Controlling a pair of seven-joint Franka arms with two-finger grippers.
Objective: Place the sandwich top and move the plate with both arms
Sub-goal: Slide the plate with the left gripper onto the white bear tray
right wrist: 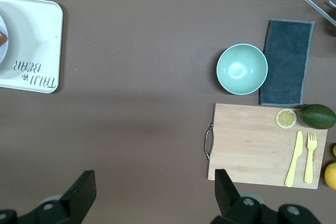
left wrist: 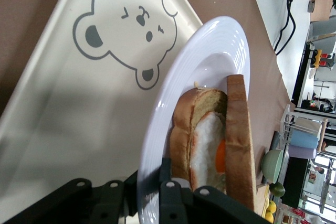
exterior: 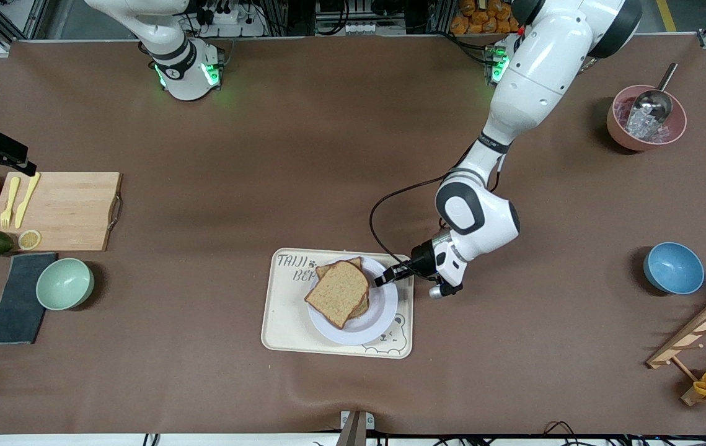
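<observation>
- Jaws of the left gripper point(exterior: 382, 279) are squeezed shut on the rim of the plate point(exterior: 383, 310), at the edge toward the left arm's end of the table.
- Jaws of the right gripper point(right wrist: 155, 195) are spread wide open and hold nothing.
- On the plate, the sandwich top point(exterior: 338, 292) already lies over the bread slice with the fried egg point(left wrist: 207, 150), a bit turned, so the bread corners do not line up.
- In the left wrist view the egg shows between the two slices.
- So I think the bread step is done, and the plate-moving step is the one in hand.
- The plate sits on the cream bear tray point(exterior: 284, 334), in the middle of the table point(exterior: 353, 155), toward the front camera.
- Only one arm has the plate now. Next, I think the right arm needs to come over and take the plate's free edge, toward the right arm's end of the table.
- Then both arms need to lift together and keep the plate flat, or the sandwich may slide.
- The left arm reaches down from its base and bends low, with its wrist just above the tray edge.
- The right arm waits up high at its own end, with its gripper above bare table near the wooden cutting board point(right wrist: 257, 140) and the green bowl point(right wrist: 242, 69).
</observation>
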